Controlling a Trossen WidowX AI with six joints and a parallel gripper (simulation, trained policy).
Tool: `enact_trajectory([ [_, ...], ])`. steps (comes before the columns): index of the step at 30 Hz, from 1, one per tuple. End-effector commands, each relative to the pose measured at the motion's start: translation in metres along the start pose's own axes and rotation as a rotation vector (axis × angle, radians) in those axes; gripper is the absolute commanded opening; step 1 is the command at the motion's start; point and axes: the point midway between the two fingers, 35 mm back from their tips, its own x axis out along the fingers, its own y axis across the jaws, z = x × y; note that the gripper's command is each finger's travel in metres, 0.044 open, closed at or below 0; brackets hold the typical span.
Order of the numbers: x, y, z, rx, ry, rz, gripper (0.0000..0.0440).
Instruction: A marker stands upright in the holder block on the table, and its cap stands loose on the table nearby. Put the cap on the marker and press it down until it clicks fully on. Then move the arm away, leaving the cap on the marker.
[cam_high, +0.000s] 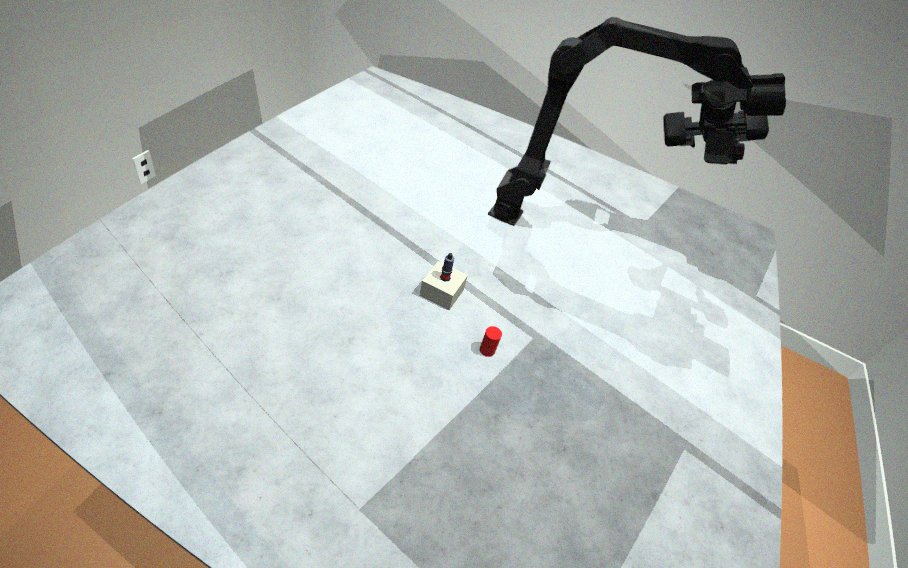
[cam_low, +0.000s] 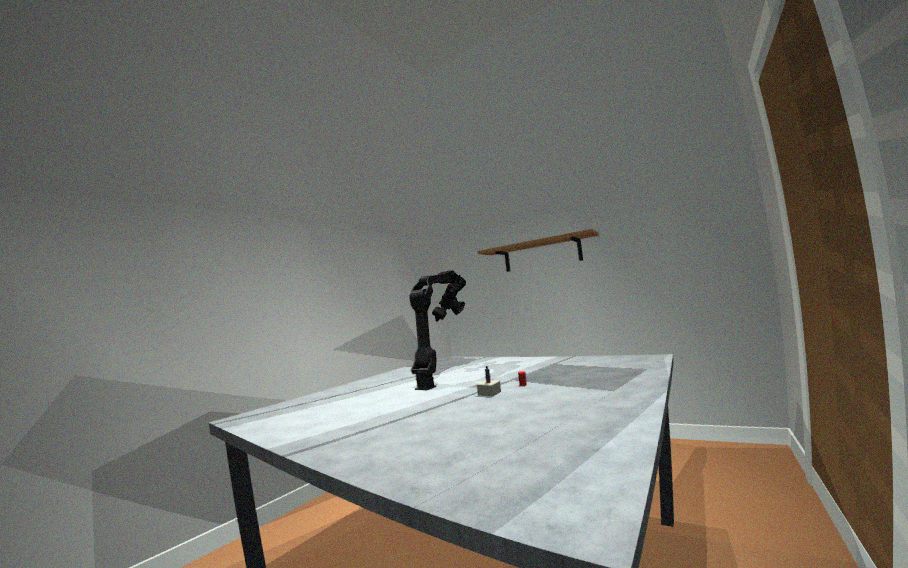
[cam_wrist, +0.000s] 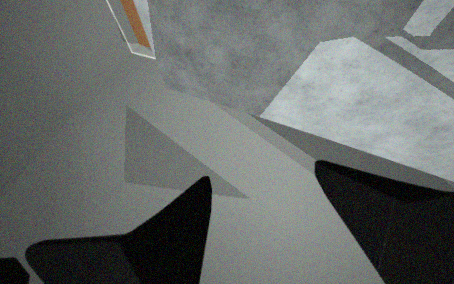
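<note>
One table (cam_high: 267, 321) (cam_low: 428, 462) carries everything. The arm (cam_high: 550, 120) (cam_low: 421, 328) rises near its back edge, and the gripper (cam_high: 715, 130) (cam_low: 448, 312) (cam_wrist: 261, 175) hangs high, fingers parted, with nothing between. The block (cam_high: 441, 292) (cam_low: 488, 389) sits well inside all corners, with the marker (cam_high: 447, 265) (cam_low: 487, 374) upright. The cap (cam_high: 490, 341) (cam_low: 522, 379) stands loose, near the block, farther from the back edge. A crooked descent could tip the cap, I think, because it stands unsupported.
</note>
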Motion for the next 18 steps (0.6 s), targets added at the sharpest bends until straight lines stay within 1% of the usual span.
enact_trajectory([
  [1,-0.004,0.001,0.011,-0.001,-0.022,0.001,0.0324],
  [18,-0.021,0.002,0.061,0.016,-0.100,-0.003,0.0326],
])
